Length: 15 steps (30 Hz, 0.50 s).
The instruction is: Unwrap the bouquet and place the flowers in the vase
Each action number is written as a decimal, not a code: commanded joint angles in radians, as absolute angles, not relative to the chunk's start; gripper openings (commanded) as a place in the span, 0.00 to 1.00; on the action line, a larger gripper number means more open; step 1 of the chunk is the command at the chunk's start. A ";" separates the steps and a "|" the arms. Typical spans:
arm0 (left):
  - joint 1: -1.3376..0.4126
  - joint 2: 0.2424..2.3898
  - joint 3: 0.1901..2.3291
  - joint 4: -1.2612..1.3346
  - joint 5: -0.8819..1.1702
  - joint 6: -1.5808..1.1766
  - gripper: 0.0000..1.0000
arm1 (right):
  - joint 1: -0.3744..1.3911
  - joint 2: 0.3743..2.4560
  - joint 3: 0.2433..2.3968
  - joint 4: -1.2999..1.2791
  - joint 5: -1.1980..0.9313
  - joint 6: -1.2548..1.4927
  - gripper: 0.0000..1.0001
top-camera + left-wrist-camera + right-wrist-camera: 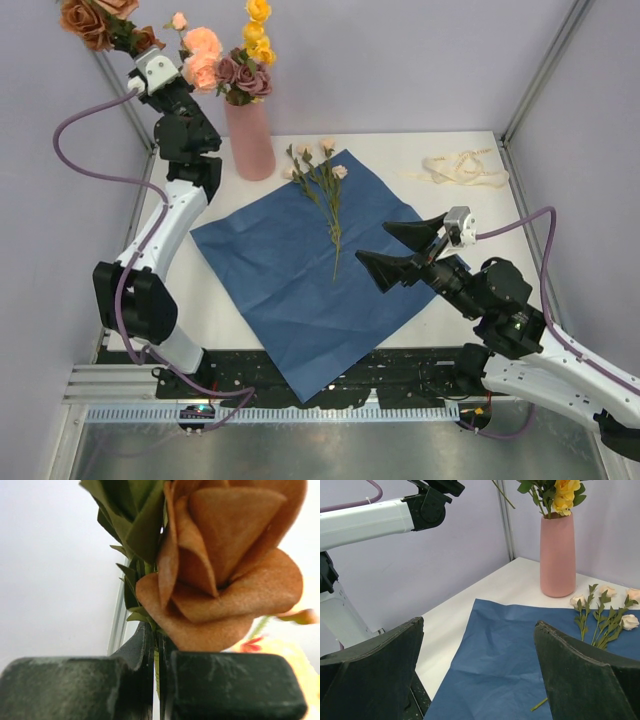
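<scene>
The bouquet is undone, and its blue paper (290,290) lies spread flat on the table. The salmon-pink vase (250,140) stands upright at the back left, holding peach, mauve and yellow flowers (232,62). My left gripper (130,42) is raised high, left of the vase, shut on the green stem of a rust-brown rose (88,22); that rose (225,570) fills the left wrist view above the left gripper (156,647). A sprig of small pale roses (322,185) lies on the paper. My right gripper (400,245) hovers open and empty over the paper's right side (479,625).
A cream ribbon (465,168) lies loose at the back right of the white table (400,160). Frame posts (540,70) and pale walls close in the back corners. In the right wrist view the vase (558,555), the sprig (605,622) and the paper (510,660) show.
</scene>
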State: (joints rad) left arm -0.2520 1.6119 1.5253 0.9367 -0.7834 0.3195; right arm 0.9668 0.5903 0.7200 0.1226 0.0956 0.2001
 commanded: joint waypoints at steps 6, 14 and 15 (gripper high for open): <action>-0.184 1.588 1.549 0.804 -0.726 0.020 0.00 | 0.971 0.584 0.759 0.149 0.112 0.187 0.96; -0.163 1.710 1.638 0.834 -0.646 -0.038 0.00 | 0.971 0.572 0.761 0.149 0.123 0.187 0.95; -0.160 1.724 1.644 0.842 -0.629 -0.055 0.00 | 0.971 0.575 0.761 0.152 0.124 0.189 0.95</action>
State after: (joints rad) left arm -0.1734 1.6638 1.5829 0.7967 -0.6899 0.0116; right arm 0.9672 0.5842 0.7200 0.1223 0.1040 0.1997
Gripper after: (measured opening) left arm 0.034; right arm 0.954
